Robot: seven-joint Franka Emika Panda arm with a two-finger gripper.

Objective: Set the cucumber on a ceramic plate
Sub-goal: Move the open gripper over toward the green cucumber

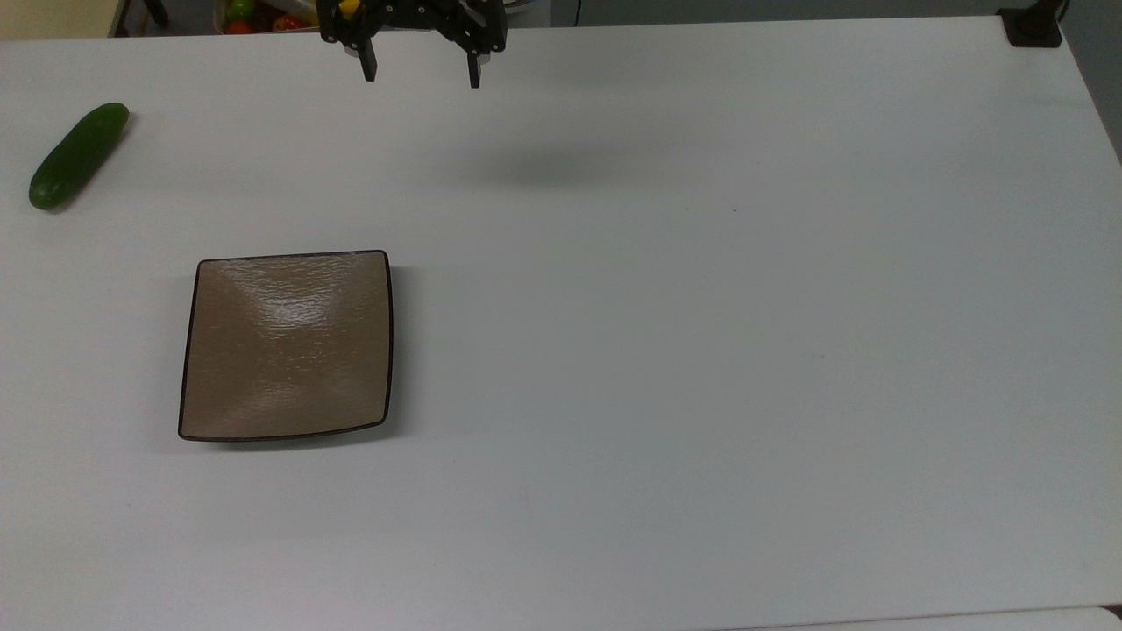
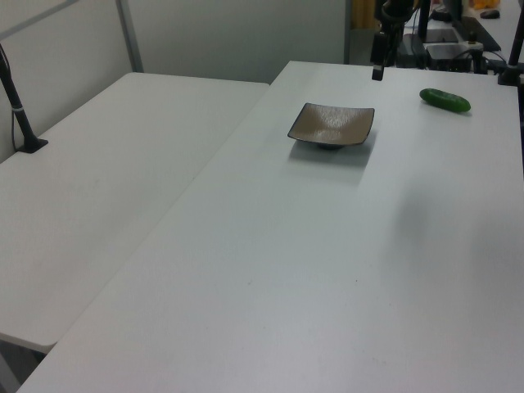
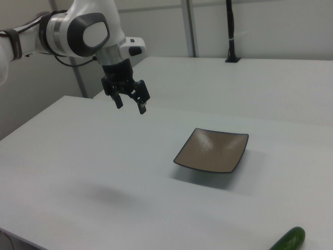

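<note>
Cucumber [image 1: 78,156] apart from plate [image 1: 287,344]

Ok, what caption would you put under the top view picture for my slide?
Open gripper hangs above the white table; the cucumber lies apart from the empty ceramic plate.

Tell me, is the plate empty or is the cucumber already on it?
Empty. The ceramic plate shows a bare tan surface, and the cucumber lies on the white table, apart from it toward the top view's upper left.
</note>
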